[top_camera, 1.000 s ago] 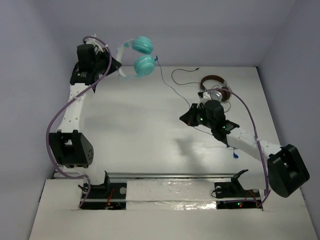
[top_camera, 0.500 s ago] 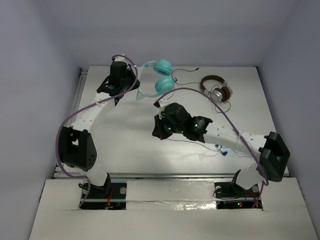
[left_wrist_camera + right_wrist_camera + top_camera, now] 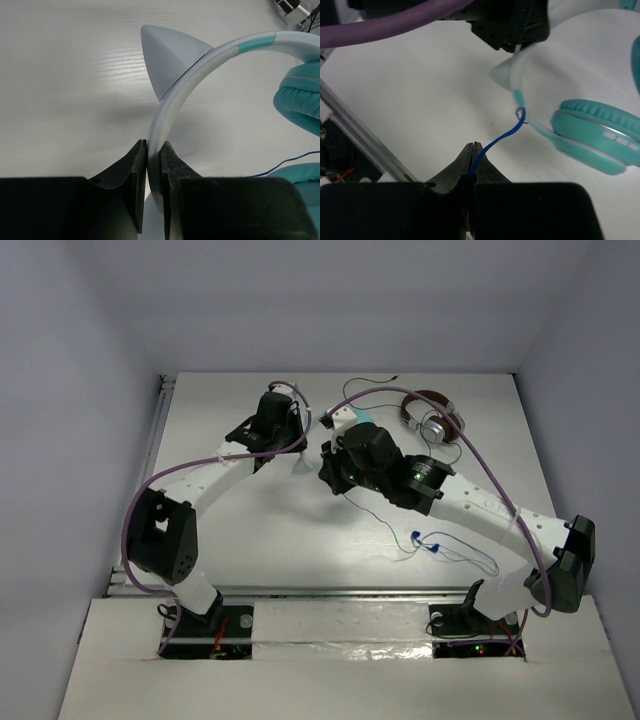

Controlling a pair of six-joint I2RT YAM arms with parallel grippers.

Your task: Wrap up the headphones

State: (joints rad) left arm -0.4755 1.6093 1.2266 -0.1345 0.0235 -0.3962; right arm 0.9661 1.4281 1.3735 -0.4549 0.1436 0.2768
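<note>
Left gripper (image 3: 151,150): jaws clamped on the pale headband (image 3: 200,60) of the teal headphones (image 3: 300,100). The hold is on the arc of the band, just below a pointed grey ear-shaped tab (image 3: 167,55). Band curves up and away to the right from the fingers. One earcup (image 3: 302,102) sits at the right edge of the left wrist view, with a second teal curve low in the corner. Band throws a soft shadow on the white table (image 3: 65,75). Cannot tell whether the cups touch the surface.

Right gripper (image 3: 472,150): jaws pinched together on the thin blue cable (image 3: 500,137). Cable rises from the fingertips in one curve and meets the headband at a small hook, just above the nearer earcup. The tab points toward the left side of that view, with the left gripper's black body right behind it.

Top view: both arms reach into the far middle of the table. Right wrist covers most of the headphones, so only a sliver of teal and the pale tab show beside it. Spare cable lies in loose loops on the table beside the right forearm, toward the near edge. Brown-and-silver headphones (image 3: 435,418) with a black lead rest at the far right, apart from the teal set.
</note>
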